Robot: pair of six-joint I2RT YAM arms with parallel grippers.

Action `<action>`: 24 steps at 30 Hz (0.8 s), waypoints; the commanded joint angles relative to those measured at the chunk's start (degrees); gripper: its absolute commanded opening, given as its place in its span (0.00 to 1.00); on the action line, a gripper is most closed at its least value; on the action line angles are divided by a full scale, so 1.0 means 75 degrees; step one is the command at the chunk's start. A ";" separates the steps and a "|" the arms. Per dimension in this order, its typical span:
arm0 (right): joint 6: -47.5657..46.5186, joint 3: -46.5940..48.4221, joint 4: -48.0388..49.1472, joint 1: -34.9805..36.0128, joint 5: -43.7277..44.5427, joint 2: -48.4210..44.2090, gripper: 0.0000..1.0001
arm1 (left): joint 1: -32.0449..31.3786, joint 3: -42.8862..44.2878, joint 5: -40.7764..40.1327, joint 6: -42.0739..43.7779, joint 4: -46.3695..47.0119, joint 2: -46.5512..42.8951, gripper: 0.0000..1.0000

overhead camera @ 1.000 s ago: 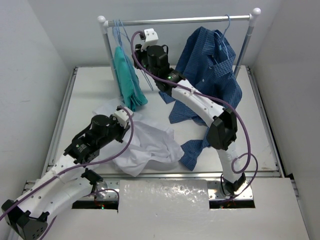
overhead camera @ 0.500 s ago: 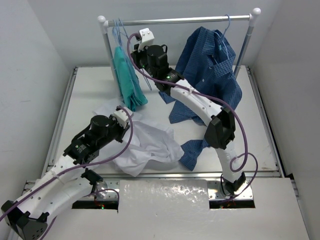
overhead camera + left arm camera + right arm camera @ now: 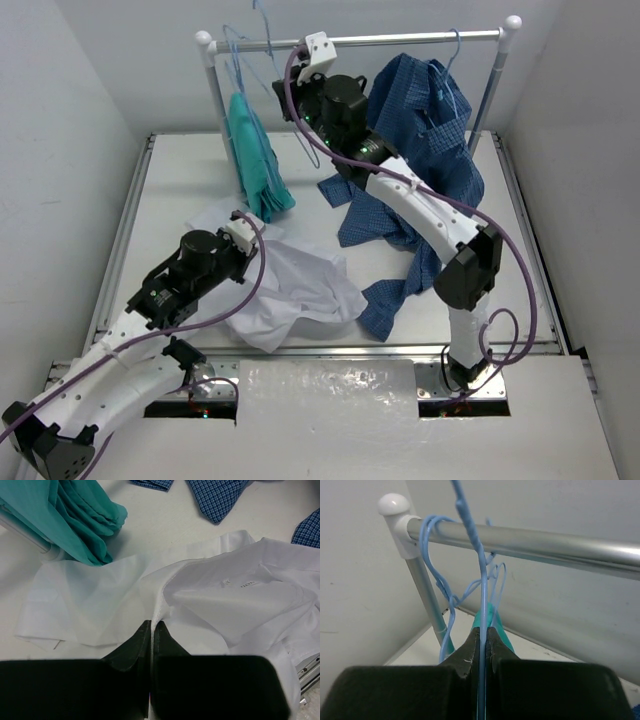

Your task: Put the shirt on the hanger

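The white shirt (image 3: 300, 290) lies crumpled on the table in front of the left arm; its collar and label show in the left wrist view (image 3: 240, 592). My left gripper (image 3: 247, 238) (image 3: 151, 626) is shut on a fold of the shirt's edge. My right gripper (image 3: 298, 80) (image 3: 482, 631) is raised by the left end of the rail and shut on the wire of the pale-blue hanger (image 3: 481, 575). The hanger's hook (image 3: 268, 38) stands above the rail, off it.
The metal rail (image 3: 400, 40) (image 3: 545, 537) spans the back. A teal-green garment (image 3: 255, 150) (image 3: 80, 515) and more blue wire hangers (image 3: 442, 590) hang at its left post. A dark blue checked shirt (image 3: 420, 150) (image 3: 220, 500) hangs at the right and drapes onto the table.
My right gripper has risen and moved right with the hanger, lifting its hook above the rail. My left gripper and the white shirt have not moved.
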 commanded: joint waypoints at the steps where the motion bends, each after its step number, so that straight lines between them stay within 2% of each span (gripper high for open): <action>1: -0.0106 -0.0350 0.0477 -0.0076 -0.0028 -0.0497 0.00 | -0.0012 0.0043 -0.0198 0.0086 0.0298 -0.0103 0.00; 9: -0.0774 -0.2260 0.0559 -0.0087 0.0019 -0.2055 0.00 | 0.0000 0.0289 -0.0175 0.0121 0.0508 0.0120 0.00; 16: -0.0868 -0.3864 0.0337 -0.0181 -0.0156 -0.3321 0.00 | -0.0011 0.0617 -0.0022 0.0052 0.0660 0.0565 0.00; 21: -0.1265 -0.4768 -0.1146 -0.0181 -0.0309 -0.4843 0.00 | 0.0000 0.0875 0.0060 -0.0241 0.0684 0.0729 0.00; 22: -0.1371 -0.5153 -0.1430 -0.0181 -0.0518 -0.5356 0.00 | 0.0000 0.0910 0.0060 -0.0277 0.0684 0.0753 0.00; 23: -0.1442 -0.5331 -0.1711 -0.0181 -0.0520 -0.5362 0.00 | 0.0000 0.0910 0.0060 -0.0300 0.0707 0.0776 0.00; 24: -0.1512 -0.5611 -0.2329 -0.0181 -0.0996 -0.5860 0.00 | 0.0000 0.0922 0.0060 -0.0347 0.0754 0.0800 0.00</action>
